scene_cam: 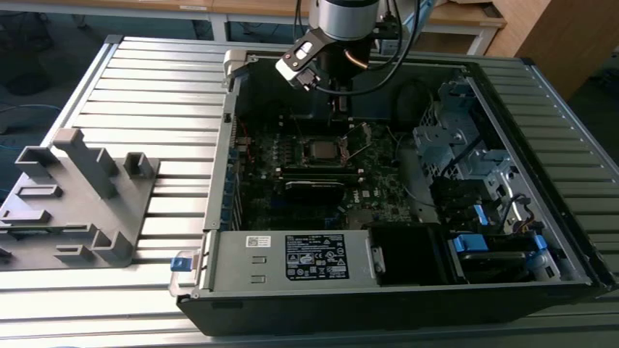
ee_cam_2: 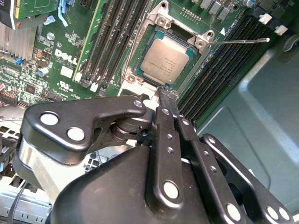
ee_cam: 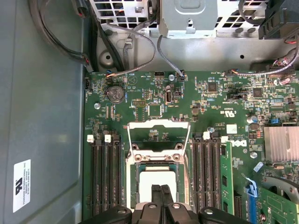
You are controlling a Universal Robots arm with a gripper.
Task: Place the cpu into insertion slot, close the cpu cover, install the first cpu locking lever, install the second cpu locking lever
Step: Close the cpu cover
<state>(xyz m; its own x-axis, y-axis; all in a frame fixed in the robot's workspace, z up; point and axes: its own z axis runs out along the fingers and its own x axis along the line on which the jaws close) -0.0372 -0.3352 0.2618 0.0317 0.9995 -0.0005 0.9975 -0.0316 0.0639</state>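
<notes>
The chip (ee_cam_2: 166,59) lies seated in the socket (ee_cam_2: 140,49), and the metal cover (ee_cam: 159,124) is swung open away from it. The gripper (ee_cam_2: 169,94) hangs by the socket's near edge, fingers pressed together and holding nothing.

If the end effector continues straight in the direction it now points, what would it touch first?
Probably the cpu lying in the insertion slot: in the first wrist view the shut end effector hangs directly over its metal top. Depth is unclear, so it may meet the slot's near rim instead.
</notes>
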